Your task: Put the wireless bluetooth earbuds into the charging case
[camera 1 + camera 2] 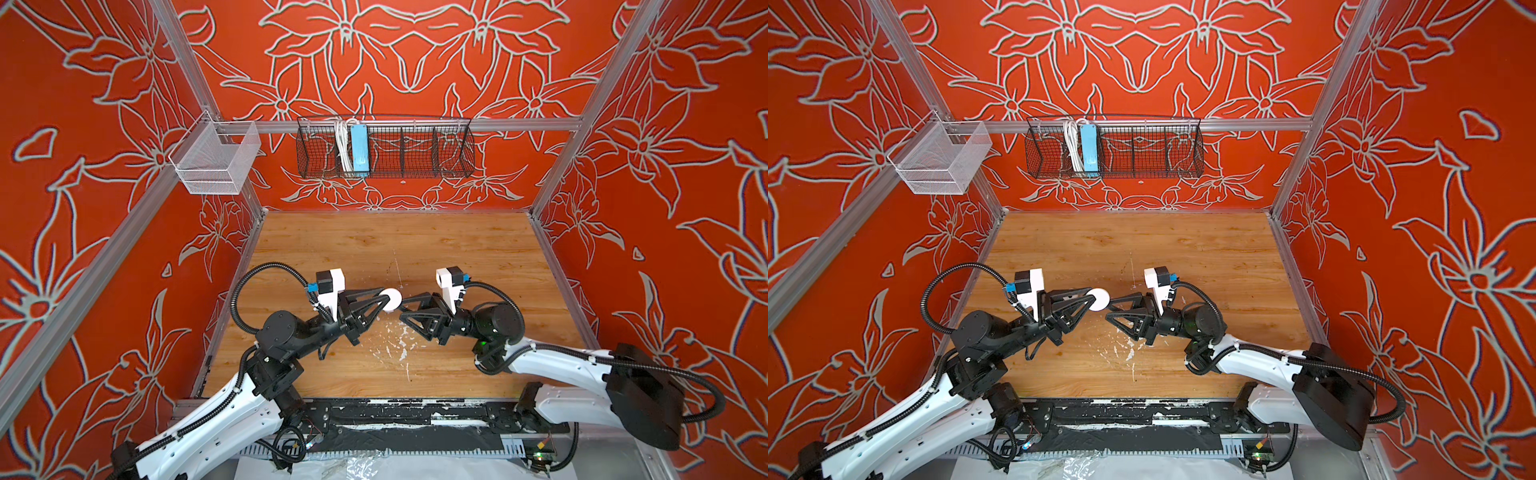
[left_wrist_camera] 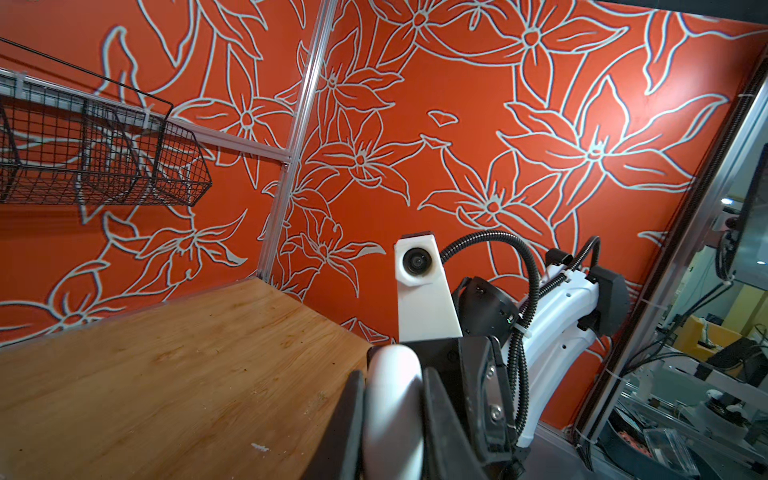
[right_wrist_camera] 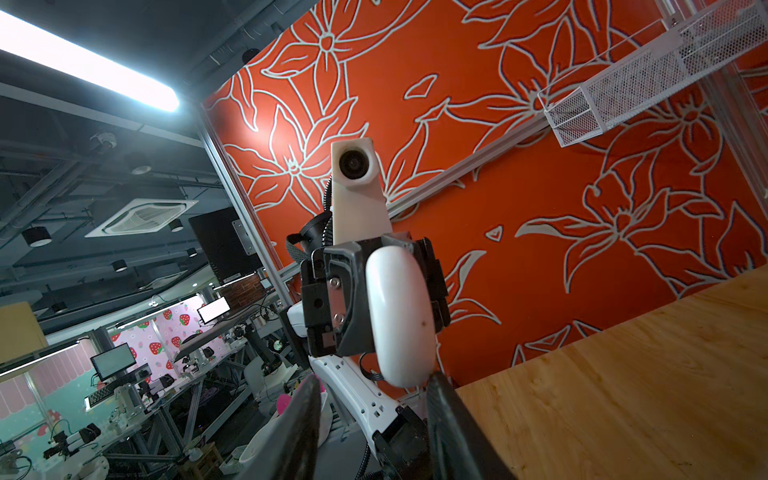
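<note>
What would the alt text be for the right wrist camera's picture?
A smooth white charging case, clamped in the left arm's black jaws, faces the camera edge-on. The right arm's own dark jaws stand apart in the foreground; behind are a red flowered wall and a wooden table.

Top views overhead, sharing table (image 1: 395,241); left wrist camera (image 3: 353,164), right wrist camera (image 2: 415,262) face-to-face, close.
</note>
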{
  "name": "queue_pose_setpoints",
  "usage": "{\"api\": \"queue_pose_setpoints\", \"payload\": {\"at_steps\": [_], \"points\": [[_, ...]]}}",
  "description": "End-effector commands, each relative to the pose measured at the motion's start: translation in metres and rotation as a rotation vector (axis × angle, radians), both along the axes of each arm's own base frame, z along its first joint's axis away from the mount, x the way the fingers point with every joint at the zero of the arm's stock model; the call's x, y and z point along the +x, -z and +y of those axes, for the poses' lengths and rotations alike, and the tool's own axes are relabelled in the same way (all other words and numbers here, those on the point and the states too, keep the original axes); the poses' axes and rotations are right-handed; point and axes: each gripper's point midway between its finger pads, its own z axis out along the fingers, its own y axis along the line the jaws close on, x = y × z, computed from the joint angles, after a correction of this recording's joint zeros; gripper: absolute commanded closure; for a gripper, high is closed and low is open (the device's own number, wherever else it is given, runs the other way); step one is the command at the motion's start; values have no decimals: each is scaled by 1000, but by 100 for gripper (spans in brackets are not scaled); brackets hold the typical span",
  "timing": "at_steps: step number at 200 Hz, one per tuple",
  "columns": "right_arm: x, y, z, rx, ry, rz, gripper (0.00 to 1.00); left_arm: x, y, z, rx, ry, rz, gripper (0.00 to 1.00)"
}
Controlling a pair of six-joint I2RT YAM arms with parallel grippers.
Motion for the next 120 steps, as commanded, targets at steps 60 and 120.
{"api": "queue_pose_setpoints", "payload": {"at_steps": [60, 120], "points": [[-4, -28, -4, 88, 51, -101, 56, -9, -14, 2, -64, 46, -30, 96], [-21, -33, 4, 67, 113, -199, 58, -11, -17, 1, -76, 60, -32, 96]]}}
